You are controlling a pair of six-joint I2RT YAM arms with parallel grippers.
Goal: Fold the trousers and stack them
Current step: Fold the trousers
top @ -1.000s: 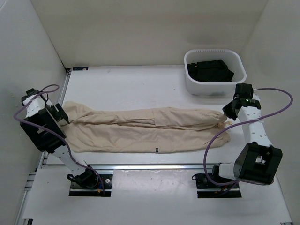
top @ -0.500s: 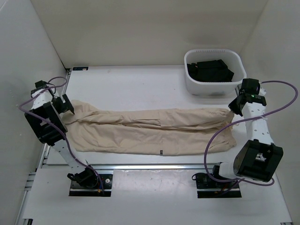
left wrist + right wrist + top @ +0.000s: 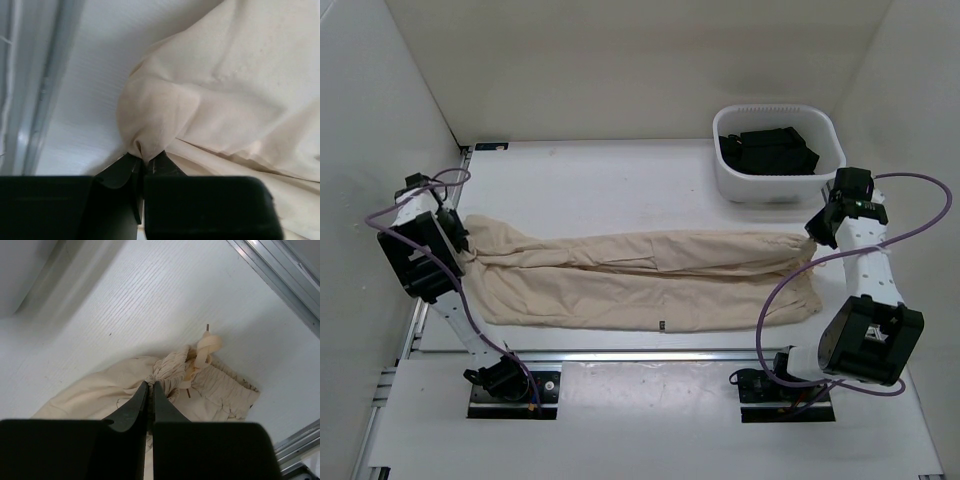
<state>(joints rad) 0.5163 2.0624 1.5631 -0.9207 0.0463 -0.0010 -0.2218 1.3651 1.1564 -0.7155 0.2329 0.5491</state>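
The beige trousers (image 3: 640,280) lie stretched left to right across the white table, legs side by side. My left gripper (image 3: 460,243) is at their left end. In the left wrist view it (image 3: 145,159) is shut on a pinched fold of the trousers' cloth (image 3: 150,120). My right gripper (image 3: 812,232) is at their right end. In the right wrist view it (image 3: 150,385) is shut on the gathered waist (image 3: 172,371), beside the knotted drawstring (image 3: 205,347).
A white basket (image 3: 750,185) holding black folded garments (image 3: 770,150) stands at the back right, just beyond the right gripper. A metal rail (image 3: 45,100) runs along the table's left edge and another rail (image 3: 280,280) along the right. Walls close in on both sides.
My left gripper moved in on the trousers' left end and closed on the cloth. The right gripper drew the waist a little rightward a second ago and is still moving slowly.
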